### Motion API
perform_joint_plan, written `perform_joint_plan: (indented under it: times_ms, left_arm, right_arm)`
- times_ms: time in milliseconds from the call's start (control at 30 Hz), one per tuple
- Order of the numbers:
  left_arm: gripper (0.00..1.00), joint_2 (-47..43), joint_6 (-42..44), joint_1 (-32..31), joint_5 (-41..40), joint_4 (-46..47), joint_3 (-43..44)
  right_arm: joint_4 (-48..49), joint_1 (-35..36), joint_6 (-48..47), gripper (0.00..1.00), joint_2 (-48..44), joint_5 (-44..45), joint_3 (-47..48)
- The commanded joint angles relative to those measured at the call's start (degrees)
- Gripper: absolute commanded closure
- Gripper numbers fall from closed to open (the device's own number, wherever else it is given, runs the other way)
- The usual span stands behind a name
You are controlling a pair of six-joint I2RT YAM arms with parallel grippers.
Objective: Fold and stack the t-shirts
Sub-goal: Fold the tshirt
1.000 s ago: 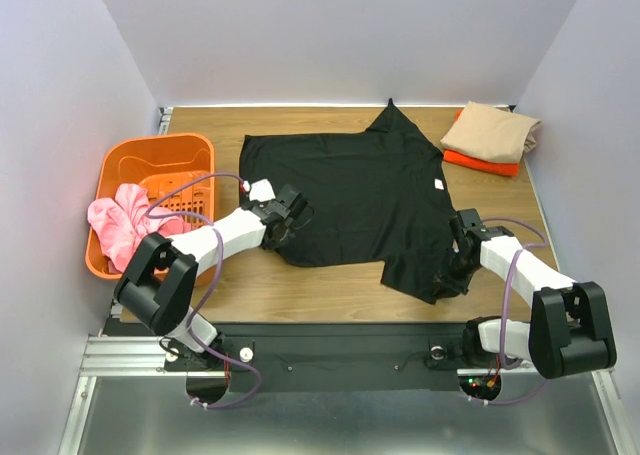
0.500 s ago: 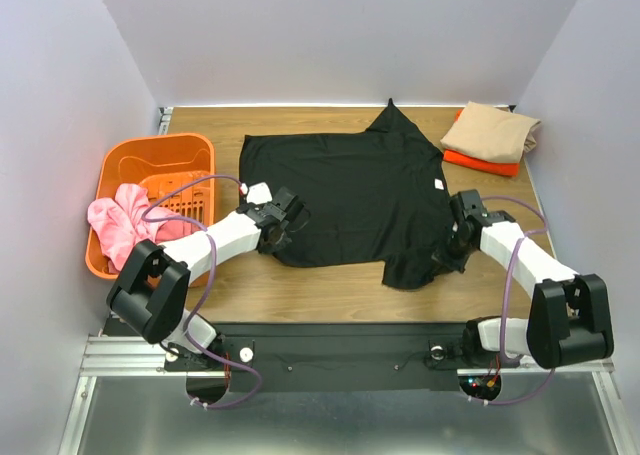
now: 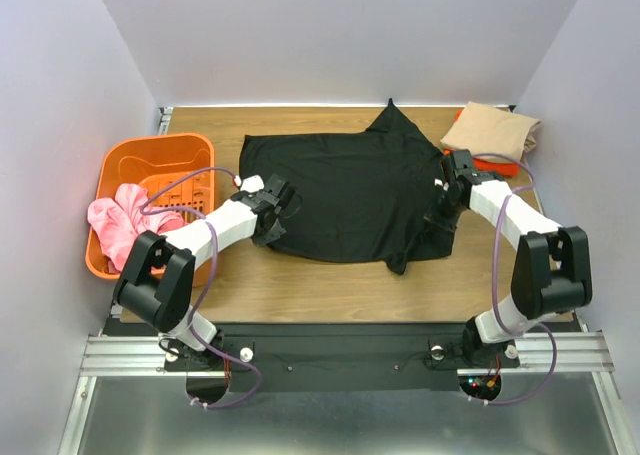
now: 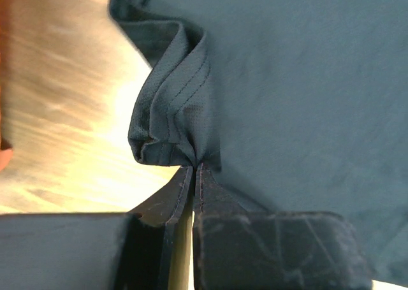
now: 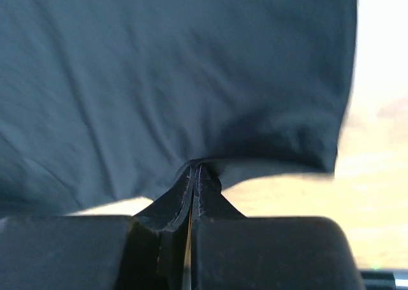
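In the top view, the black t-shirt point(image 3: 350, 190) is seen spread mostly flat across the middle of the table point(image 3: 300, 280), its near edge rumpled and partly turned inward toward the right; the left gripper point(image 3: 272, 218) is set on the shirt's left near edge and the right gripper point(image 3: 443, 205) on its right side, near the small white neck tag; at the far right corner the tan t-shirt point(image 3: 490, 130) is found folded and laid on top of the folded orange t-shirt point(image 3: 503, 163), of which only a sliver shows; a pink cloth point(image 3: 118, 225) is draped over the rim of the orange basket point(image 3: 115, 165) at the left; in the left wrist view, the fingers point(image 4: 169, 201) are seen pressed nearly together on a bunched, stitched hem of the black shirt, with bare wood to the left of it; in the right wrist view, the fingers point(image 5: 162, 207) are likewise closed tight on a pinched fold of black cloth, the rest of the shirt stretching away above them; two shirts are judged to be folded and stacked already, while the black one is judged to be only at its first fold, with its further folding and its placing on the stack left to be done
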Motion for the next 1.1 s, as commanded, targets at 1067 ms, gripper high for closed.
perform_joint_plan:
  times_ms: [1067]
  left_arm:
    - [1.0,11.24,8.94,9.55,5.26,0.04,18.51]
  right_arm:
    - [-0.28,-0.07,-9.01,1.0,31.45,2.8,49.91]
